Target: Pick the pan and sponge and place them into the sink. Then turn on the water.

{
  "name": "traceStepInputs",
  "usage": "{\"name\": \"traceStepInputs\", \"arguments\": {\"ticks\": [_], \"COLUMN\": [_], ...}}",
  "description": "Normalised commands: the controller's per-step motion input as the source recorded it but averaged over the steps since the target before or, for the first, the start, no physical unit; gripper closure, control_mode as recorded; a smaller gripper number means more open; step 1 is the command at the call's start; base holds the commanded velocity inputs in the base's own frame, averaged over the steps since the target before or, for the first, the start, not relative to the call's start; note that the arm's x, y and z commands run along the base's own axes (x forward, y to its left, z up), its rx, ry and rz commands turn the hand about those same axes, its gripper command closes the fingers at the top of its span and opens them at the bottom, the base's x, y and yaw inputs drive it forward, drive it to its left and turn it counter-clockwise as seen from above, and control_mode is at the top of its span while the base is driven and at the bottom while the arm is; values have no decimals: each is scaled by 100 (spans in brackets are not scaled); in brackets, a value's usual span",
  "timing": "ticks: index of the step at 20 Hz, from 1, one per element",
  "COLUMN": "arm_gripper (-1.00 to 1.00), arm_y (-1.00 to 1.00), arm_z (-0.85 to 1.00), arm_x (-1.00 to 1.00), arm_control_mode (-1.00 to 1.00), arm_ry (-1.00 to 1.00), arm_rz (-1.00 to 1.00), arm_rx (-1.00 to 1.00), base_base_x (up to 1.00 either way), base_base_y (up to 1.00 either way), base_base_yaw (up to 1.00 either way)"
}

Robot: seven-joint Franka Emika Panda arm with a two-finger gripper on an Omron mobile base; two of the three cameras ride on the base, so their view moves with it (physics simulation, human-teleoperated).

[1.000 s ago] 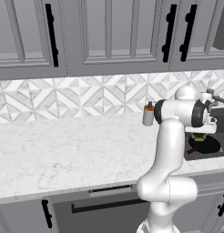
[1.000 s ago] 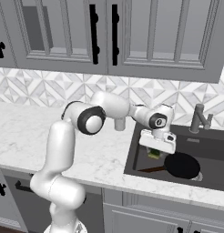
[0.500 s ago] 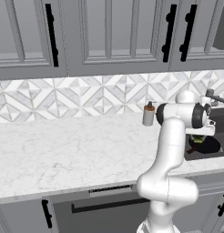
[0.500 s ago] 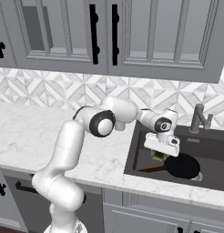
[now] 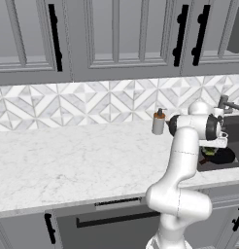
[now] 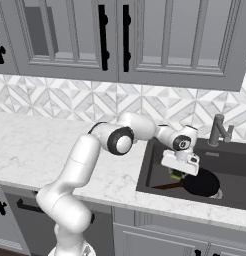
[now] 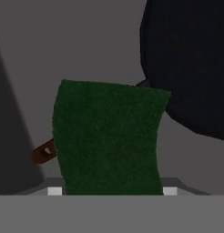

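In the right base view's lower right, the hand (image 6: pixel 178 171) hangs inside the sink (image 6: pixel 230 161), clasping the sponge (image 7: pixel 107 139) green face up above the pan (image 6: pixel 201 182) already lying there, apparently poised for dropping it alongside.

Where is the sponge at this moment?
In the right base view the sponge hangs under the tool inside the sink, just left of the pan.
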Motion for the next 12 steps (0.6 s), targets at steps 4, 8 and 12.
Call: {"name": "traceStepInputs", "arguments": {"ticks": [4, 8, 12], "arm_gripper": [100, 100, 100], "arm_y": [-20, -19, -20], "arm_z": [-31, -31, -25], "arm_x": [29, 31, 39], "arm_control_mode": [-100, -100, -100], "arm_ry": [-5, -4, -1], "arm_rz": [0, 0, 0], "arm_rx": [0, 0, 0], "base_base_x": [0, 0, 0], "base_base_y": [0, 0, 0], "base_base_yaw": [0, 0, 0]}}
